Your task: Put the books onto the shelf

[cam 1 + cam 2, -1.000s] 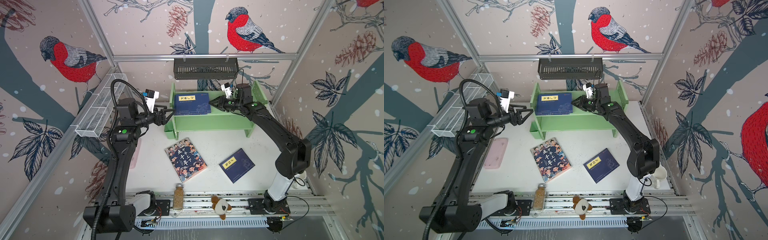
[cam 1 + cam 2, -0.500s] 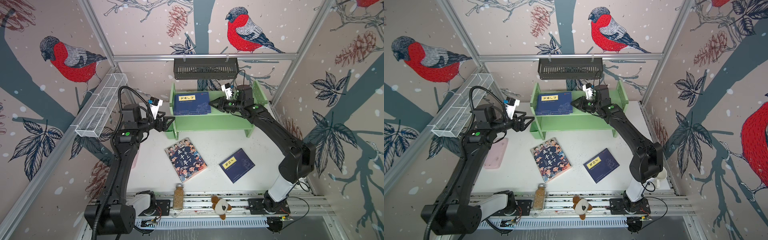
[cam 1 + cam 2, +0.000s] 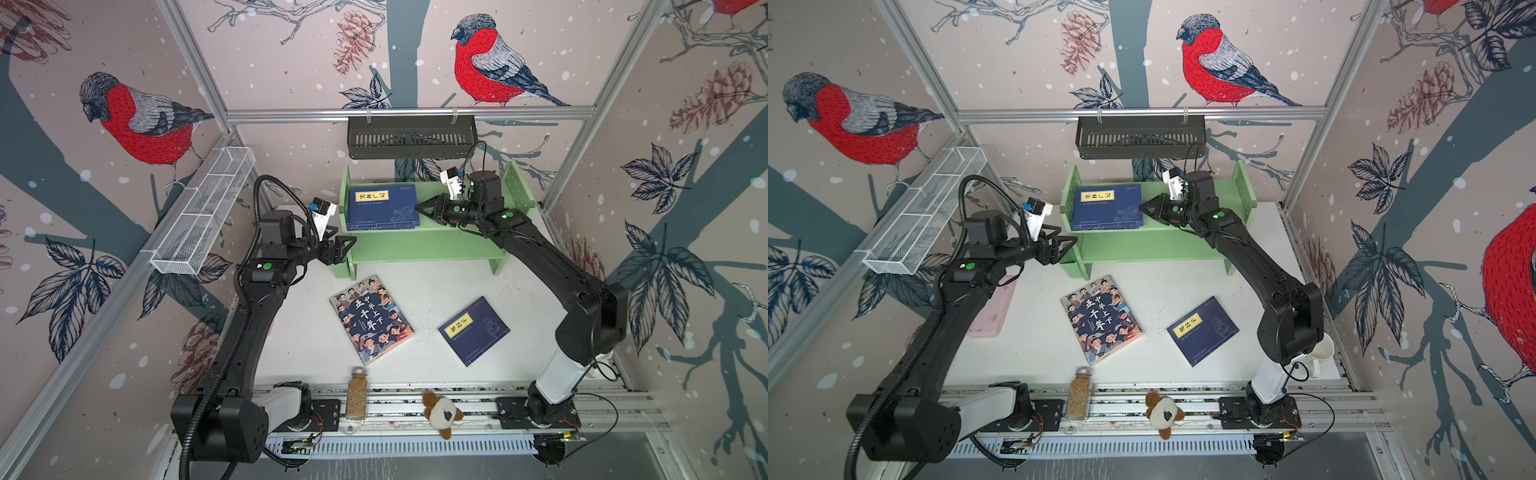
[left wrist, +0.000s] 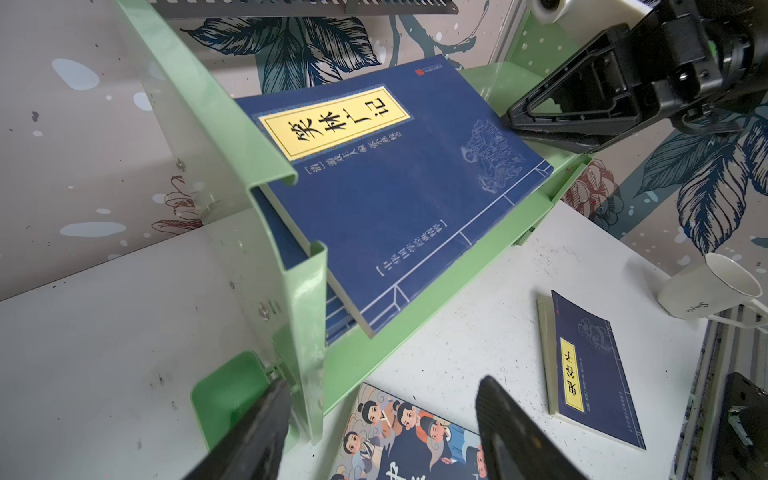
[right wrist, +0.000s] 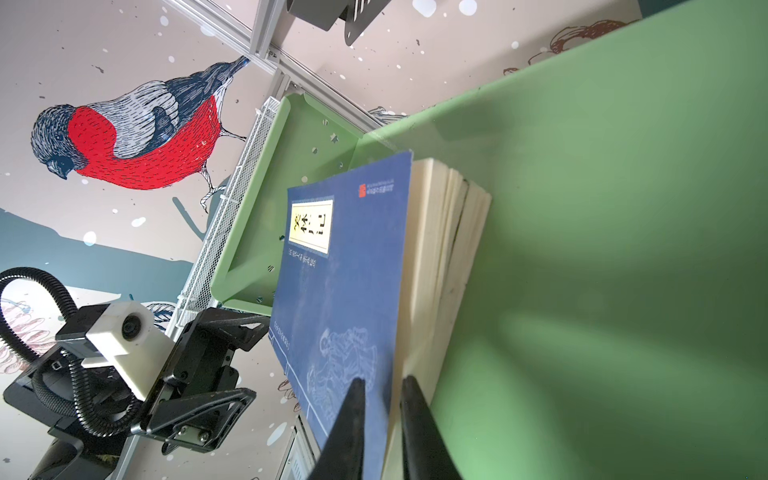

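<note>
A stack of navy-blue books (image 3: 382, 206) with a yellow label on top lies flat on the upper board of the light green shelf (image 3: 428, 247). My right gripper (image 3: 419, 206) reaches the stack's right edge. In the right wrist view the right gripper (image 5: 383, 380) is nearly closed, with the top book's cover edge between its fingers. The cartoon book (image 3: 372, 318) and another navy book (image 3: 473, 330) lie flat on the table. My left gripper (image 3: 351, 245) is open and holds nothing. It is beside the shelf's left side panel, near the small green cup (image 4: 232, 395).
A black slotted basket (image 3: 411, 137) hangs on the back wall above the shelf. A white wire basket (image 3: 203, 216) runs along the left wall. A spice jar (image 3: 357, 392) and a plush toy (image 3: 441, 413) are at the front rail. A white mug (image 3: 1320, 355) is at the right, and a pink pad (image 3: 992, 307) at the left.
The left arm has lowered its open gripper beside the shelf's left side panel. The right gripper stayed at the stack's edge and its jaws have narrowed.
</note>
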`<action>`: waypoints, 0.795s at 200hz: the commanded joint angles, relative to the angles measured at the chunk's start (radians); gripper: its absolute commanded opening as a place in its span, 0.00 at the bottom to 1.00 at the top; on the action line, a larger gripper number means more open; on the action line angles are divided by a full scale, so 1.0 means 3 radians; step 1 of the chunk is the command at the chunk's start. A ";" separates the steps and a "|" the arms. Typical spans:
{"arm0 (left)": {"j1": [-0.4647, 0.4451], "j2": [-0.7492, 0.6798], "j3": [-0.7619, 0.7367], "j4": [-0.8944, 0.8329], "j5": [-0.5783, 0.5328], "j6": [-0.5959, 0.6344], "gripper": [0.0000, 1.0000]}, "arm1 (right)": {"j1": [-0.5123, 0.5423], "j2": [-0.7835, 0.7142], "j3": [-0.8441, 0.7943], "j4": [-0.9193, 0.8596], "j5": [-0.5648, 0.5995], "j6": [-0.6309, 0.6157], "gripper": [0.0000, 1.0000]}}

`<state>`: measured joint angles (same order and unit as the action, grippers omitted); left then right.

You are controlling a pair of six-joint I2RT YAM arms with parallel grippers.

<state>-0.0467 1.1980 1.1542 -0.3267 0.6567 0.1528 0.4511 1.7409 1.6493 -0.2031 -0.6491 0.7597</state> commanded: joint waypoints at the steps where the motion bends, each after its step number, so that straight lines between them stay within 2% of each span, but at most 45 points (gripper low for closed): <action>1: -0.0033 0.0024 -0.0006 0.0241 -0.0212 -0.0023 0.69 | 0.0022 0.0001 0.0023 0.0114 0.0019 0.0029 0.18; 33: -0.0049 0.0041 -0.0022 0.0345 -0.0498 -0.0037 0.66 | 0.0035 0.0005 0.0043 0.0122 0.0012 0.0045 0.18; 159: -0.0054 0.0015 -0.0067 0.0369 -0.0481 -0.0006 0.63 | 0.0074 0.0087 0.0142 0.0099 -0.0040 0.0035 0.18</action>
<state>-0.0620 1.2091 1.1324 -0.2512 0.5148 0.1379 0.4698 1.7630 1.6840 -0.2008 -0.6491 0.7635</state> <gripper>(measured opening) 0.631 0.183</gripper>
